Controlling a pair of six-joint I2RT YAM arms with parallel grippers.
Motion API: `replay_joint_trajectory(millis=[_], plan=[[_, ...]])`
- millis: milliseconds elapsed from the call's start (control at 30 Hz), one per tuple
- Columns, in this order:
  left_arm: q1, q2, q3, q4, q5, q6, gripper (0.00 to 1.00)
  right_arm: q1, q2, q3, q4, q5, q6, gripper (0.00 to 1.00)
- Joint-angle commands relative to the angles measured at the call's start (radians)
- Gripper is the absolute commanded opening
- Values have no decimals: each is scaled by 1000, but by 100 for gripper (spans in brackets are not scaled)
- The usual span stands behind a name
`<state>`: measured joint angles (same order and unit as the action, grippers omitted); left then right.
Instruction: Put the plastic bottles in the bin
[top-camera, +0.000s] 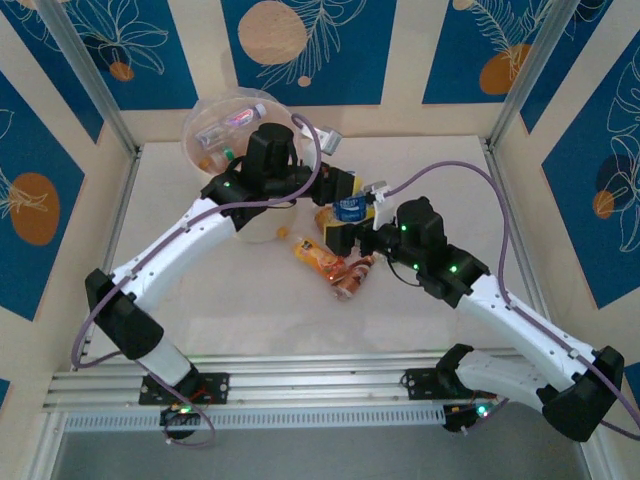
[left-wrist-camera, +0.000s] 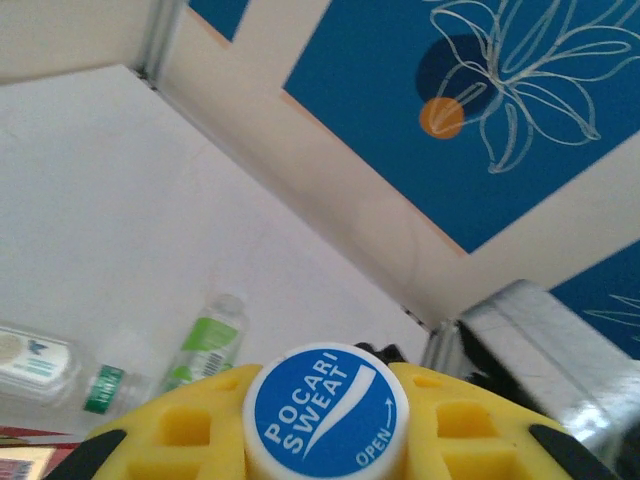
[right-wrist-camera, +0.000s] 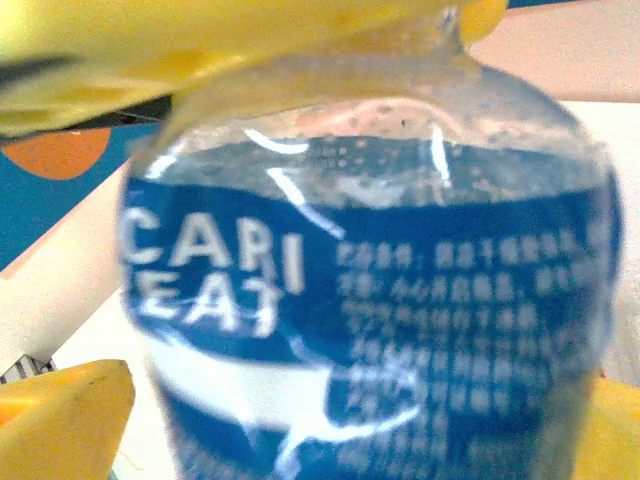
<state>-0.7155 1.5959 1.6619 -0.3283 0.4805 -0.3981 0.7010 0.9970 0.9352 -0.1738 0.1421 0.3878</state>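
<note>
The blue bottle (top-camera: 350, 210) is up off the worktop (top-camera: 250, 310), mid-scene, a bit right of and nearer than the bin (top-camera: 195, 120).

The left fingers (left-wrist-camera: 235, 450) are pinching it at the neck, with the cap (left-wrist-camera: 326, 410) poking up between them. The right fingers (right-wrist-camera: 60, 420) are spread wide either side of the labelled body and don't look like they're squeezing it.

My take: there seems to be liquid inside (bubbles near the shoulder in the right wrist view), so it'll swing heavier than an empty. The thin clear wall will dent, and the glossy label looks slippery. The neck is the stiff bit, and the cap gives a ledge, so I'd hold there.

The orange bottle (top-camera: 315, 255) lying on the worktop probably wants a gentler mid-body grab.
</note>
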Motion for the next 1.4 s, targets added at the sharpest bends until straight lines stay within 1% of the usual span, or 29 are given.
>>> replay_joint_trajectory(millis=[0,233,333,433,633,733,833,967,1167,1367], plan=[[13,-59,68,-23,-107,69,10,8,-22,44,-52,52,-8,99],[108,-38,329,-179,-286,256,7,6,-79,40,-116,114,29,99],[165,-38,374,-152,-339,280,7,6,-96,33,-147,142,45,99],[216,-30,395,-120,-436,298,6,6,-109,25,-169,157,59,99],[302,-1,364,4,-577,288,6,6,-113,26,-193,159,65,99],[335,38,357,67,-593,259,6,7,-110,27,-200,165,66,99],[348,91,362,113,-615,262,6,7,-110,29,-212,174,71,99],[356,163,388,116,-630,261,6,6,-119,33,-235,196,80,99],[358,232,380,160,-643,268,6,7,-132,29,-255,224,83,99],[358,252,289,228,-662,258,6,6,-146,14,-265,242,89,99]])
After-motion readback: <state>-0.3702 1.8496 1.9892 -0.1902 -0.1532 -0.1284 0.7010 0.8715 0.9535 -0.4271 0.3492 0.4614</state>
